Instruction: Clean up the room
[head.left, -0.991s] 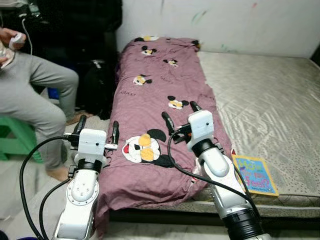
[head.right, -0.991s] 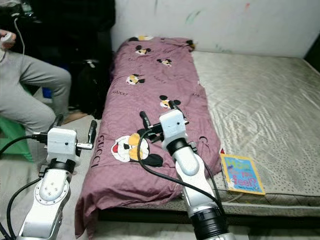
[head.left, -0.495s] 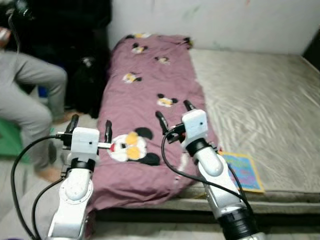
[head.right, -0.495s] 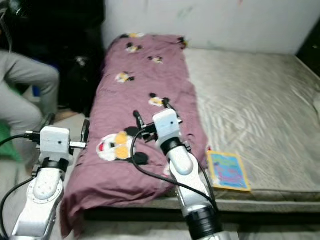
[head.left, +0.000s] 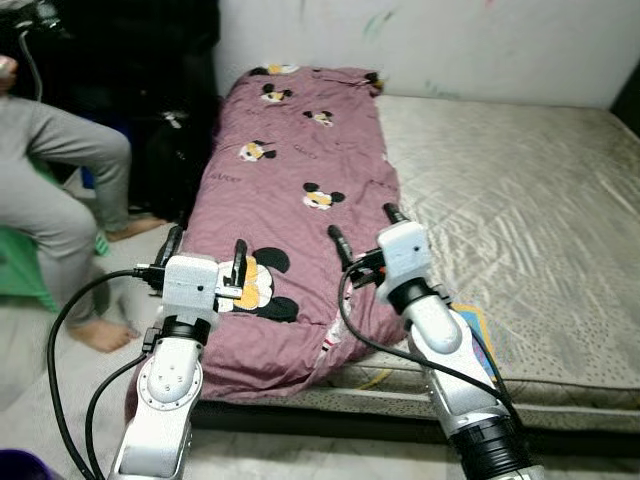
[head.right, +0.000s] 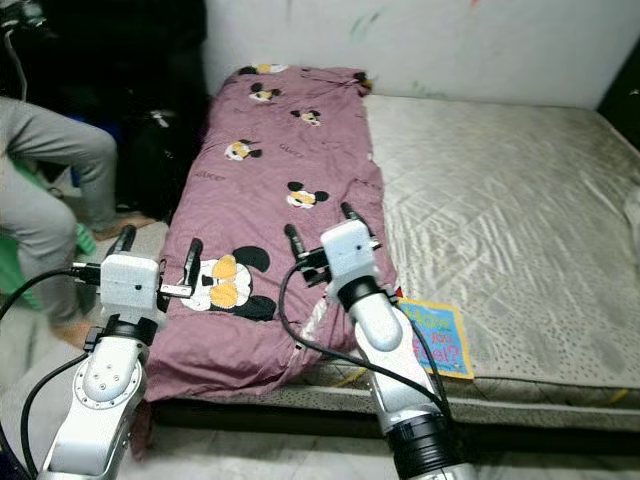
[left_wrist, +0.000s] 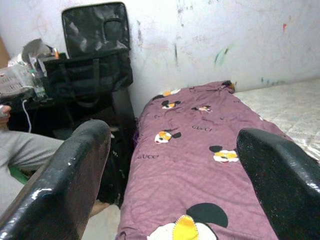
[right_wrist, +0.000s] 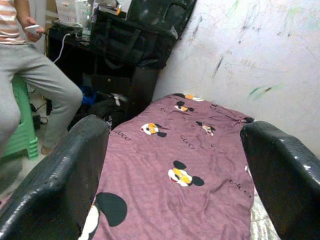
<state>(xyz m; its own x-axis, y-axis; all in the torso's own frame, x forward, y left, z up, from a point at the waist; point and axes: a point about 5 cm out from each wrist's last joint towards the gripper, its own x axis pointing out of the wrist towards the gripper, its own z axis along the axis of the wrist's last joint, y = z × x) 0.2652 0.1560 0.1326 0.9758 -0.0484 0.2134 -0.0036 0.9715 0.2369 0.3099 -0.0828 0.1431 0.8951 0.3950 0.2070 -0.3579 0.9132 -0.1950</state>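
Bedroom with a scuffed white wall (head.left: 480, 45) at the far side and a bare grey quilted mattress (head.left: 530, 190) stretching right. Spread lengthwise over the left half of the mattress: a long purple cartoon-mouse print blanket (head.left: 300, 160), near edge drooping over the mattress front toward the floor. Just right of that near corner, flat on the mattress edge: a thin blue and yellow picture book (head.right: 437, 338). Far left, a seated person in grey trousers (head.left: 50, 190) on a green plastic stool (head.left: 25, 275), beside black bags (left_wrist: 95, 65) stacked against the wall. Left gripper (head.left: 205, 258) raised above the blanket's near left edge, fingers spread wide, nothing held. Right gripper (head.left: 365, 228) raised over the blanket's near right part, likewise wide and empty. Probably light, soft and limp cloth, likely to sag and bunch when lifted, so best pinched at the two near corners or along the hanging hem, one gripper per side. Book likely stiff and slippery, best taken by its overhanging edge.
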